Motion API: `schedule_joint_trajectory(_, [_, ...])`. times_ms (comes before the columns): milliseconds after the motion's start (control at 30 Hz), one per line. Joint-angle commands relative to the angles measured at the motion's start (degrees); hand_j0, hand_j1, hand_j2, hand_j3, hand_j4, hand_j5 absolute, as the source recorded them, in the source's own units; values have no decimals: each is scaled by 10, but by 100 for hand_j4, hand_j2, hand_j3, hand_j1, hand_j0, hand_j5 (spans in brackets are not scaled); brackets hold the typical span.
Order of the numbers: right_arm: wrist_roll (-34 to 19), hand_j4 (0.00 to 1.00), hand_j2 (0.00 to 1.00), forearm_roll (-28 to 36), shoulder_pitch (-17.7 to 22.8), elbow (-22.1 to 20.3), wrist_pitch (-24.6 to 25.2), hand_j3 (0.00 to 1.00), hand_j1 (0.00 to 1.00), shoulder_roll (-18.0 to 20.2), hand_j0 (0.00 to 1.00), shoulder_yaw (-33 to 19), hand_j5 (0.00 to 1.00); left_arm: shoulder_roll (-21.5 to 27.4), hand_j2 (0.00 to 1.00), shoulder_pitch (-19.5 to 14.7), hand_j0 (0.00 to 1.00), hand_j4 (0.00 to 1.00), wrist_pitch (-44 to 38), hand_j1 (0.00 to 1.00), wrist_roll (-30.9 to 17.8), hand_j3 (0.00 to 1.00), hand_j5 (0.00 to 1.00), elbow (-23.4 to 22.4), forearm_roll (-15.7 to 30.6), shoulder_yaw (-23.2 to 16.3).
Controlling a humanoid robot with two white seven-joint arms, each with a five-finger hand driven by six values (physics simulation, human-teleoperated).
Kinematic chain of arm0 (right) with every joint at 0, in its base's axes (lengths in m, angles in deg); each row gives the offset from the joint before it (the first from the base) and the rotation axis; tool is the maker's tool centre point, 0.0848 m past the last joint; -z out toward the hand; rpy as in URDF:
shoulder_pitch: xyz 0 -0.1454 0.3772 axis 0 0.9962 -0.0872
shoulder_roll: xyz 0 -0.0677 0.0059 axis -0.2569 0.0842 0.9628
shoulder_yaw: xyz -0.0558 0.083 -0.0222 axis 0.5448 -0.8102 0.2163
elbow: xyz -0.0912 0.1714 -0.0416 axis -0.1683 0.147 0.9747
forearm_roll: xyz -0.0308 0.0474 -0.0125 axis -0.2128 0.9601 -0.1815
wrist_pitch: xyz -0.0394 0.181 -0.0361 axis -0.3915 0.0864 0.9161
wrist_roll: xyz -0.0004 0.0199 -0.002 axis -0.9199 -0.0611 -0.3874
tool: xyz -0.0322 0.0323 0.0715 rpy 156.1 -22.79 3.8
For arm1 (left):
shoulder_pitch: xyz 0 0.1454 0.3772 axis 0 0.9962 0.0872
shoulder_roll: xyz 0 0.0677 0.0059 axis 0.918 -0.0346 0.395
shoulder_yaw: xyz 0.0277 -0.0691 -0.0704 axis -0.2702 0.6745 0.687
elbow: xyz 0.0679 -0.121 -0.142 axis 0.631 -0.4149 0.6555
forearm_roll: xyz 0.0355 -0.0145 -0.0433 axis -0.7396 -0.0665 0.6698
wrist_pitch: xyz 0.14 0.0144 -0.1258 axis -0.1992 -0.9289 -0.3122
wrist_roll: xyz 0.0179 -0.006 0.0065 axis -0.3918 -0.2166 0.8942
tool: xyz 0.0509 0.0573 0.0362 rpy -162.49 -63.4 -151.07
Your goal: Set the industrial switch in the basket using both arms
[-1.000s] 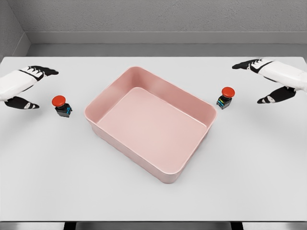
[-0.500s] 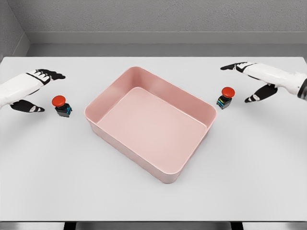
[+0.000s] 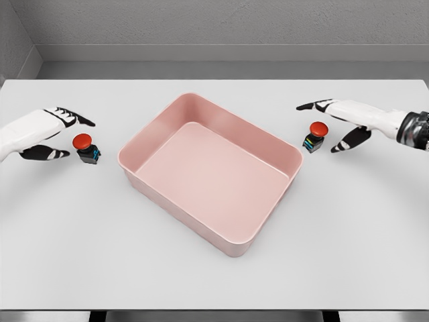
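Two industrial switches with red mushroom buttons stand on the white table. One switch (image 3: 86,148) is left of the pink basket (image 3: 141,144), the other switch (image 3: 314,136) sits just off the basket's right corner. My left hand (image 3: 64,133) is open, its fingers spread around the left switch without touching it. My right hand (image 3: 328,123) is open too, fingers above and thumb below the right switch, a small gap between them. The basket holds nothing.
The white table (image 3: 214,282) reaches to a grey wall at the back. The basket lies at an angle in the middle, with bare table in front of it and on both sides.
Both hands have moved inward toward their switches: the left one to the right, the right one to the left and slightly down. The switches and the basket have not moved.
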Motion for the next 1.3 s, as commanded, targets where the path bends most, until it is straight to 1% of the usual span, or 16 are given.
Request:
schedule_joint_trajectory(0, [0, 100, 100, 3, 0, 1, 2, 100, 100, -7, 100, 1, 100, 1, 75, 0, 75, 75, 0, 75, -2, 75, 75, -1, 4, 1])
schedule_joint_trajectory(100, [0, 100, 100, 3, 0, 0, 2, 100, 100, -10, 100, 1, 100, 1, 76, 0, 76, 76, 0, 76, -2, 76, 76, -4, 4, 1])
schedule_joint_trajectory(167, [-1, 100, 100, 3, 0, 1, 2, 100, 100, -19, 100, 1, 100, 1, 76, 0, 76, 76, 0, 76, -2, 76, 76, -5, 4, 1])
schedule_joint_trajectory(433, [-1, 100, 100, 4, 0, 10, 3, 100, 100, -25, 100, 4, 100, -1, 79, 1, 79, 79, 0, 79, -3, 79, 79, -7, 2, 1])
schedule_joint_trajectory(567, [-1, 96, 96, -6, 0, 36, 2, 96, 96, -27, 96, 3, 96, -6, 80, 0, 80, 80, 0, 80, -4, 80, 80, -23, 2, -1])
schedule_joint_trajectory(633, [-1, 94, 94, -6, 0, 39, 2, 94, 94, -26, 94, 4, 94, -8, 80, 0, 80, 80, 0, 80, -4, 80, 80, -25, 1, -2])
schedule_joint_trajectory(667, [-1, 88, 88, -8, 0, 38, 2, 88, 88, -26, 88, 4, 88, -8, 80, 0, 80, 80, 0, 80, -4, 80, 80, -26, 1, -2])
schedule_joint_trajectory(767, [-1, 83, 83, -13, 2, 30, 2, 83, 83, -27, 83, 4, 83, -8, 80, -1, 80, 80, 0, 80, -4, 80, 80, -27, 1, -5])
schedule_joint_trajectory(867, [-1, 82, 82, -12, 1, 30, 2, 82, 82, -28, 82, 3, 82, -12, 80, -1, 80, 80, 0, 80, -4, 80, 80, -27, 0, -6])
schedule_joint_trajectory(900, [0, 79, 79, -12, 1, 30, 2, 79, 79, -31, 79, 3, 79, -16, 80, -1, 80, 80, 0, 80, -4, 80, 80, -27, 0, -7])
schedule_joint_trajectory(967, [0, 78, 78, -13, 1, 31, 2, 78, 78, -32, 78, 2, 78, -18, 80, -3, 80, 80, 0, 80, -4, 80, 80, -27, 0, -10])
schedule_joint_trajectory(1000, [0, 75, 75, -13, 1, 31, 2, 75, 75, -32, 75, 1, 75, -22, 80, -4, 80, 80, 0, 80, -4, 80, 80, -27, 0, -10])
schedule_joint_trajectory(1067, [0, 74, 74, -14, 1, 33, 2, 74, 74, -32, 74, 2, 74, -27, 80, -5, 80, 80, 0, 80, -4, 80, 80, -27, 0, -12])
schedule_joint_trajectory(1100, [0, 71, 71, -14, 1, 33, 2, 71, 71, -32, 71, 1, 71, -31, 80, -6, 80, 80, 0, 80, -4, 80, 80, -27, 0, -12])
schedule_joint_trajectory(1267, [0, 71, 71, -17, 0, 36, 2, 71, 71, -31, 71, 1, 71, -34, 80, -7, 80, 80, 0, 80, -4, 80, 80, -30, -5, -13])
